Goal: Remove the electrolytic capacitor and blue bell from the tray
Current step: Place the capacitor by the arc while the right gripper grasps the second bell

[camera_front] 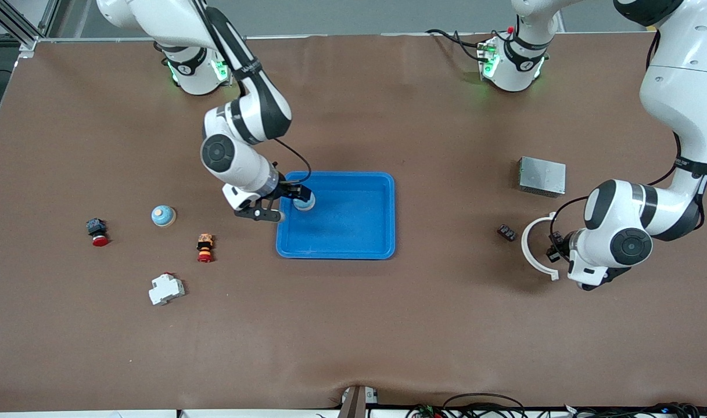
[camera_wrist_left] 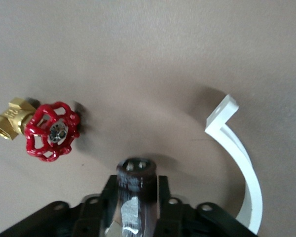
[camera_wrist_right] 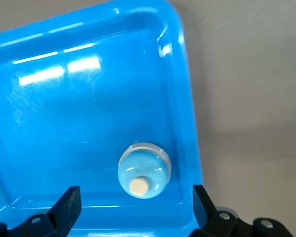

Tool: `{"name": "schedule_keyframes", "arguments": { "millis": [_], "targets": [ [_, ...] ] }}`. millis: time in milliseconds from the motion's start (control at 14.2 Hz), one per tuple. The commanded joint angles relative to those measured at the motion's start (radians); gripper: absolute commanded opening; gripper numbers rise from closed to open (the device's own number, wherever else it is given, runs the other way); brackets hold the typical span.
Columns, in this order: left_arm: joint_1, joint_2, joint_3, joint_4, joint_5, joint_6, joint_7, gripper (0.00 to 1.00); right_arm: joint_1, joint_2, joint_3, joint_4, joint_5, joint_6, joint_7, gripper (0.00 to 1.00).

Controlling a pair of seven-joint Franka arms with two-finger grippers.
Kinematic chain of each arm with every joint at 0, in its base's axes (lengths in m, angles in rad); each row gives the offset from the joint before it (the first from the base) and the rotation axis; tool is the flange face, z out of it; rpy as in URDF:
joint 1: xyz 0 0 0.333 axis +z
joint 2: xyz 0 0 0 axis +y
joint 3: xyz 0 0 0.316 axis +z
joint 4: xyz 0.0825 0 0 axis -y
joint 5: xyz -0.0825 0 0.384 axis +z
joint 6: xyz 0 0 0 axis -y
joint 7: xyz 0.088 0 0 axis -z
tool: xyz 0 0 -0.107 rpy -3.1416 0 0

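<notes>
Two grippers at work, each on its own item. My right gripper (camera_front: 289, 204) hangs low over the tray (camera_front: 353, 247), at the tray end toward the right arm's base, fingers spread wide to either side of the blue bell (camera_wrist_right: 144, 170). The bell sits upright in the tray close to the rim; nothing grips it yet. Judgement: the wide spread is there to straddle the dome before closing, and the rim just beside it leaves one finger little room.

My left gripper (camera_wrist_left: 135, 207) is low over the bare desk (camera_front: 353, 337) toward the left arm's end, well apart from the tray, with the dark electrolytic capacitor (camera_wrist_left: 136, 177) between its fingers. Whether the fingers press it or have let go I cannot tell. Judgement: this is the set-down spot.

Around it: a white curved bracket (camera_wrist_left: 239, 163) beside, a red-handled brass valve (camera_wrist_left: 42, 129) near, a grey metal box (camera_front: 541, 176) farther off. A second blue bell (camera_front: 163, 215) and red push-buttons (camera_front: 205, 247) lie on the desk toward the right arm's end.
</notes>
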Motion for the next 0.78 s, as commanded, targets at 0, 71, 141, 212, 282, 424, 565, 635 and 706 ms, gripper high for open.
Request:
{"name": "schedule_keyframes", "arguments": {
  "millis": [0,71,141,212,282,424,565,635,706],
  "targets": [
    [0.002,-0.003,-0.005,0.022,0.034,0.0,-0.011,1.0,0.037,0.066,-0.019,0.068,-0.004,-0.005,0.048,1.0],
    [0.004,-0.008,-0.005,0.022,0.037,0.0,-0.009,1.0,0.048,0.087,-0.019,0.082,-0.015,-0.004,0.053,1.0],
    [0.008,-0.017,-0.005,0.023,0.042,-0.001,0.002,1.0,0.051,0.103,-0.019,0.09,-0.036,-0.004,0.054,1.0],
    [0.008,-0.037,-0.005,0.032,0.04,-0.001,0.009,1.0,0.051,0.109,-0.019,0.093,-0.058,-0.004,0.054,1.0],
    [0.008,-0.054,-0.008,0.04,0.04,-0.004,0.024,1.0,0.051,0.109,-0.019,0.091,-0.076,-0.005,0.054,1.0],
    [0.007,-0.083,-0.012,0.069,0.037,-0.006,0.076,1.0,0.051,0.12,-0.019,0.093,-0.083,-0.004,0.054,1.0],
    [0.007,-0.127,-0.014,0.086,0.034,-0.007,0.145,1.0,0.051,0.129,-0.019,0.097,-0.083,-0.004,0.054,1.0],
    [0.01,-0.158,-0.014,0.086,0.028,-0.007,0.208,1.0,0.051,0.131,-0.019,0.099,-0.084,-0.004,0.054,1.0],
    [0.01,-0.178,-0.016,0.094,0.021,-0.007,0.272,1.0,0.051,0.134,-0.019,0.099,-0.084,-0.004,0.056,1.0]
  ]
}}
